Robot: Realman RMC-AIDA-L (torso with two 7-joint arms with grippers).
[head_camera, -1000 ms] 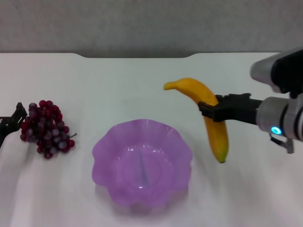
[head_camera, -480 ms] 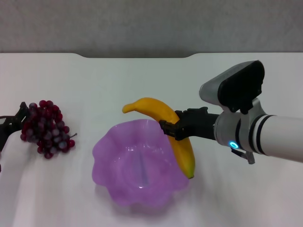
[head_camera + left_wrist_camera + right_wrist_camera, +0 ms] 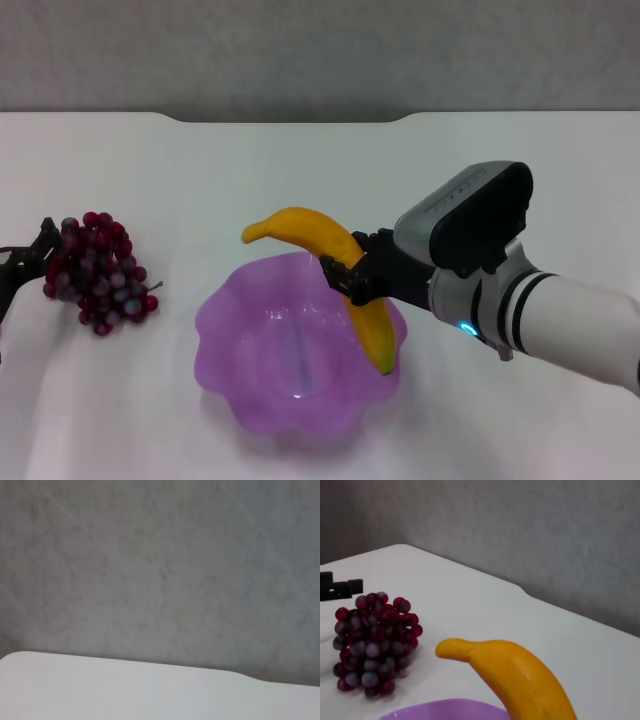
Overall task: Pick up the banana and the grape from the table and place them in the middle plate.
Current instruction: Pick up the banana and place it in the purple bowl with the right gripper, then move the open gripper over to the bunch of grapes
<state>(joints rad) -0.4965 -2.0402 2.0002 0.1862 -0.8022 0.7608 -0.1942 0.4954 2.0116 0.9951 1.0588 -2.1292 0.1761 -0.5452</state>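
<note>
The right gripper (image 3: 345, 277) clamped the banana (image 3: 330, 262) at mid-length, holding it over the purple plate (image 3: 240, 340), tip pointing down into the bowl. The grapes (image 3: 98, 270) sat on the table (image 3: 250, 170), the left gripper (image 3: 25, 258) beside them, fingers unclear.

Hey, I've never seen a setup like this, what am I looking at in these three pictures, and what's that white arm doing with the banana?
This is a robot with two arms. One picture looks down from its head; the other two come from cameras on its wrists. On the white table sit a purple plate and a bunch of grapes. The right gripper is shut on the banana, holding it over the plate's right side. The left gripper sits at the table's left edge, right beside the grapes. The right wrist camera shows banana and grapes close up; the left one sees only table and wall.
</note>
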